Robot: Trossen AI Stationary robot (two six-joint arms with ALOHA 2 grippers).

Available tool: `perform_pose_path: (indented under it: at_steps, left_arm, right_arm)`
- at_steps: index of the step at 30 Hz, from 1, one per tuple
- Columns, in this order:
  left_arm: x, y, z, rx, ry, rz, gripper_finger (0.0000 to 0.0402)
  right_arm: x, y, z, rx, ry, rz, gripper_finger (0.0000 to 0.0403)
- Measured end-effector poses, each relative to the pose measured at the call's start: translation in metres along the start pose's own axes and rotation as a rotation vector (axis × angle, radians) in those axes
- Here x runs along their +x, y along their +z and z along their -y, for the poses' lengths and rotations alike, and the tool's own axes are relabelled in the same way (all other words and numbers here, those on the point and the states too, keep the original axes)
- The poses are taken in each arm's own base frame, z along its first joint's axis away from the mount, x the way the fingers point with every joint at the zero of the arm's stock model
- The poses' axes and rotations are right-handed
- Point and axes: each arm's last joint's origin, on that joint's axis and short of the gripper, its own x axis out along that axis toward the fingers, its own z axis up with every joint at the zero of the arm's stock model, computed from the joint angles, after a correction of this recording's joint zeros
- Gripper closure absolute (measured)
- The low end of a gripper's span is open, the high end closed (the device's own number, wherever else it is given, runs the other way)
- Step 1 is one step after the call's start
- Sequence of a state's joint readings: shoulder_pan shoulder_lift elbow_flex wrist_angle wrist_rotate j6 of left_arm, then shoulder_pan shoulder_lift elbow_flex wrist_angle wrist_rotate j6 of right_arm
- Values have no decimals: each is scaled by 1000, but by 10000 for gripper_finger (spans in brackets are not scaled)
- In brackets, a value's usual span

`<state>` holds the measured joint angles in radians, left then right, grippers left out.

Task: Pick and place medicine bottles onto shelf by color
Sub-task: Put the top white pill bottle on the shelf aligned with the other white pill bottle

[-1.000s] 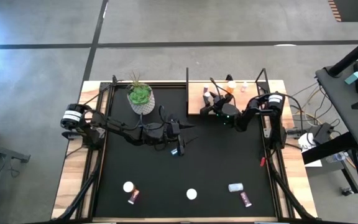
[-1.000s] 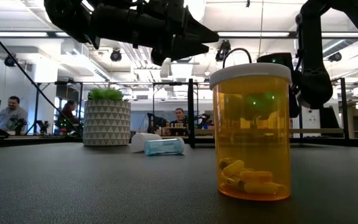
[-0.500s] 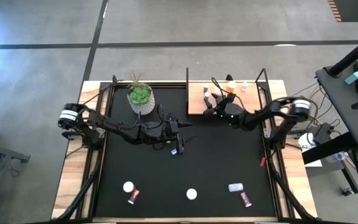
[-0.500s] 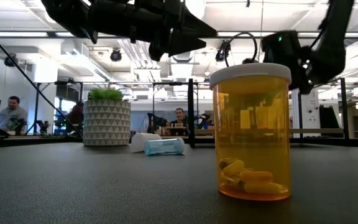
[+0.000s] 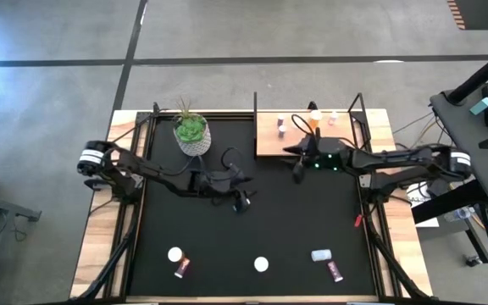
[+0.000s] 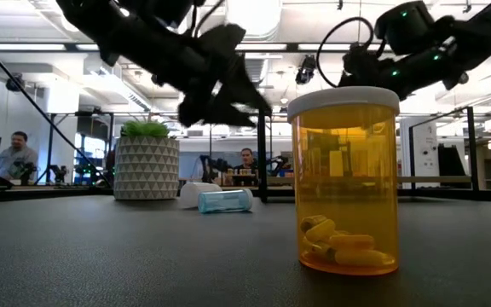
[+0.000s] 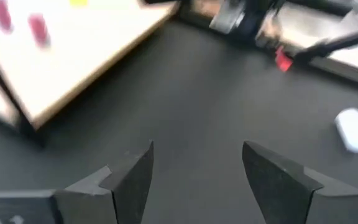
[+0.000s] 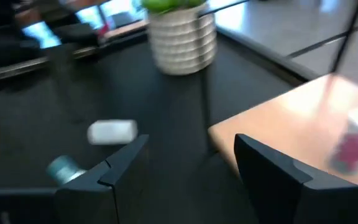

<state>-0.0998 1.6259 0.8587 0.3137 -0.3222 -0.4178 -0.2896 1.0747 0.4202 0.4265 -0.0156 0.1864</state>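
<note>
The light-wood shelf (image 5: 307, 140) stands at the mat's far side and carries a pink bottle (image 5: 280, 127), an orange bottle (image 5: 315, 116) and a small pale one (image 5: 333, 119). A teal bottle (image 6: 226, 200) and a white bottle (image 6: 196, 194) lie on their sides at mid-mat; both also show in the right wrist view, the teal bottle (image 8: 64, 167) and the white one (image 8: 112, 130). My left gripper (image 5: 244, 202) hangs open and empty over that spot, as its wrist view (image 7: 197, 149) shows. My right gripper (image 5: 296, 172) is open and empty just off the shelf's near edge (image 8: 191, 140).
A white pot with a green plant (image 5: 191, 135) stands at the far left of the mat. Several bottles stand or lie along the near edge: white (image 5: 174, 254), pink (image 5: 181, 268), the white-capped orange one (image 6: 343, 179), pale blue (image 5: 321, 254) and dark pink (image 5: 335, 271).
My right arm has stretched out and its gripper has come off the shelf toward the table's near edge, over the mat. My left gripper has tipped down and sunk a little toward the bottles at mid-mat. No bottle has moved.
</note>
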Motion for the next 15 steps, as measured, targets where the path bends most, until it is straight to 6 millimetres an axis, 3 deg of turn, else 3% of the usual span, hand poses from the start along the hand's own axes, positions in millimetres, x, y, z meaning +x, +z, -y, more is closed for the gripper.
perform_pose_path:
  at_steps: [8,15]
  left_arm:
    - [-14,-11,-18,-196,200,-189,171]
    - [-10,-25,-31,-284,314,-286,171]
  right_arm:
    - [-12,-2,-17,-29,125,-63,177]
    - [-12,-4,-23,-63,152,-72,179]
